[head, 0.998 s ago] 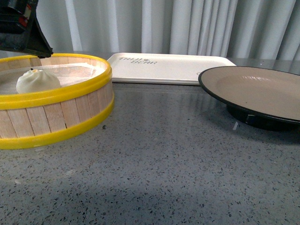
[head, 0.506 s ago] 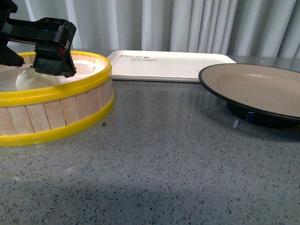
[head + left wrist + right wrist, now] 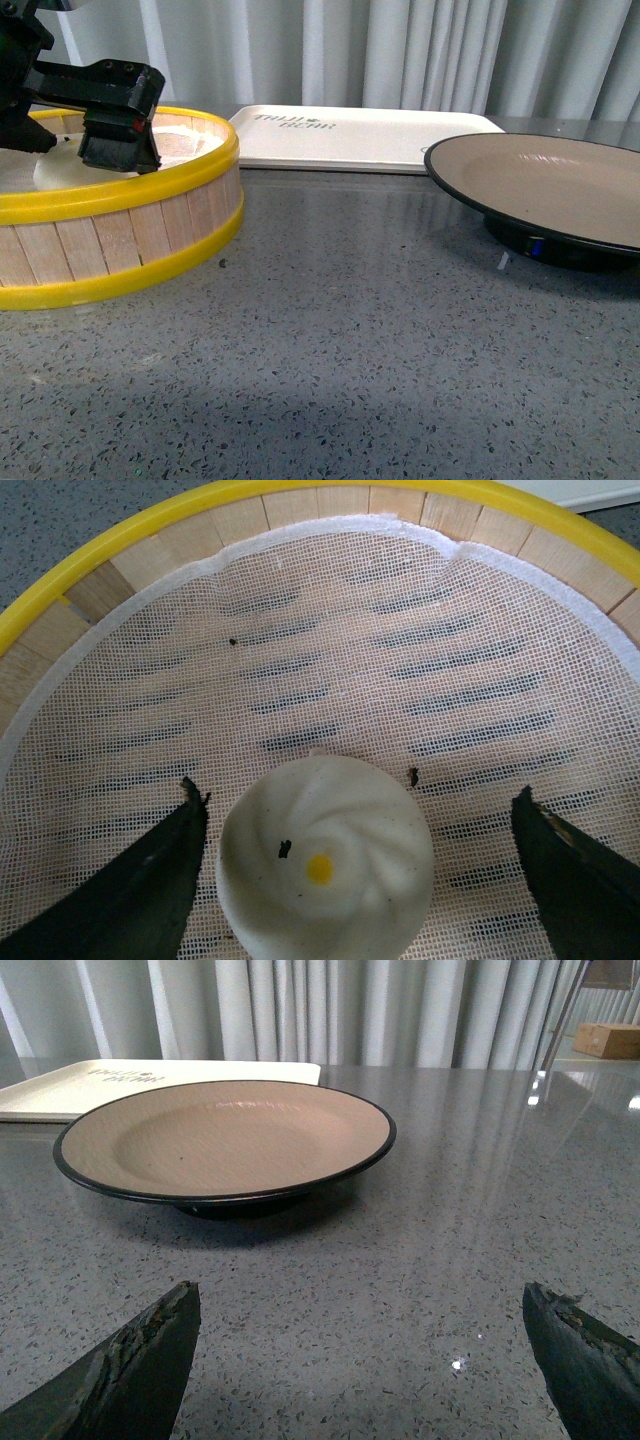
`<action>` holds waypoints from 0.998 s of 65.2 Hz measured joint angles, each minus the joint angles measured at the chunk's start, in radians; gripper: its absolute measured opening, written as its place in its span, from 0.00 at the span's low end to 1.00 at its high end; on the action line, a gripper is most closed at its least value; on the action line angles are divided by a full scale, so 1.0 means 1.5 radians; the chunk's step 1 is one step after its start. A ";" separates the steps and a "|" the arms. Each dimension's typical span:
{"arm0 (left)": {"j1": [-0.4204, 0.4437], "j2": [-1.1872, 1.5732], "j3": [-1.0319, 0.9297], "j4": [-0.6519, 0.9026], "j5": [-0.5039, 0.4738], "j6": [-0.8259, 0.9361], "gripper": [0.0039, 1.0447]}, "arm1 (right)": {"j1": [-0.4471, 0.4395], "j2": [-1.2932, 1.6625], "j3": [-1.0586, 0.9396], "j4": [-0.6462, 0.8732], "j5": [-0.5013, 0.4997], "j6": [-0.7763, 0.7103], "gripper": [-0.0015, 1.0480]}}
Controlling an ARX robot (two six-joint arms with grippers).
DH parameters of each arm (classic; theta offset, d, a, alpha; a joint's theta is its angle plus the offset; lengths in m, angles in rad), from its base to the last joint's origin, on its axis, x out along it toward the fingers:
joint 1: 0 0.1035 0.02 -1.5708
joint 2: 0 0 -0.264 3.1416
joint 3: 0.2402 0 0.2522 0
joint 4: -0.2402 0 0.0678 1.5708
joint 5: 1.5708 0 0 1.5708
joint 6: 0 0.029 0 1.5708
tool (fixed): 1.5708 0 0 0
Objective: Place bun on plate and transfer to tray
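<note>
Grey speckled counter [image 3: 340, 340], pale curtain behind.

Front view: yellow-rimmed wooden steamer basket [image 3: 150, 235] at the near left. The left gripper [image 3: 68, 150] hangs inside its rim, over the bun [image 3: 50, 172], which shows only as a white sliver behind the rim. The tray [image 3: 370, 140] lies at the back, and the plate [image 3: 560, 185] sits empty at the right, just in front of the tray's right end. Judgement: the pick is in hand, and nothing is on the plate yet.

Left wrist view: the bun sits on the basket's white mesh liner [image 3: 400, 660], pleats and yellow dot facing up. The jaws are spread wide with the bun between the fingers [image 3: 130, 890]. One finger is just beside it and the other well clear. No contact that I can make out, and nothing is gripped. The straddle looks meant for a side pinch. Because it is off centre, closing may nudge the soft bun across the mesh before both pads meet.

Right wrist view: the right gripper [image 3: 360, 1290] is low over bare counter with its jaws wide apart and empty. It faces the plate, with the tray beyond. It is likely parked there to take the plate once it is loaded.
</note>
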 joint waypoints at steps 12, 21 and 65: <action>0.001 0.000 0.000 -0.002 0.000 0.000 0.50 | 0.000 0.000 0.000 0.000 0.000 0.000 0.92; -0.001 0.000 0.004 -0.003 -0.001 0.001 0.31 | 0.000 0.000 0.000 0.000 0.000 0.000 0.92; -0.061 -0.018 0.109 -0.038 -0.030 0.017 0.04 | 0.000 0.000 0.000 0.000 0.000 0.000 0.92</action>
